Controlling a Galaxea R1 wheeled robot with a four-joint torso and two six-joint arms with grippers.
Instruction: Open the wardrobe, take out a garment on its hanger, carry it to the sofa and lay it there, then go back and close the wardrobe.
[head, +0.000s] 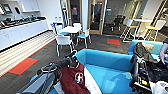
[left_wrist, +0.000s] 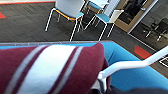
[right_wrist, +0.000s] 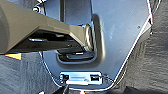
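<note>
Red jacket (head: 72, 80) is hanging from my left end effector (head: 72, 60), which is gripping its white hanger (left_wrist: 130, 65) so I am bringing it over the blue sofa (head: 110, 75).

Left arm (head: 45, 80) raised forward, tool (head: 73, 60) apparently clamped (fingers unclear).

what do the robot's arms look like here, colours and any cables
In the head view the left arm is a thick grey tube that darkens to black jointed parts, with a black ring-shaped fitting on top toward the wrist. The right arm is black and bulkier, hung with dark cables and small yellow markings. The right wrist view shows a grey-brown bar beside a dark blue-grey plate.
</note>
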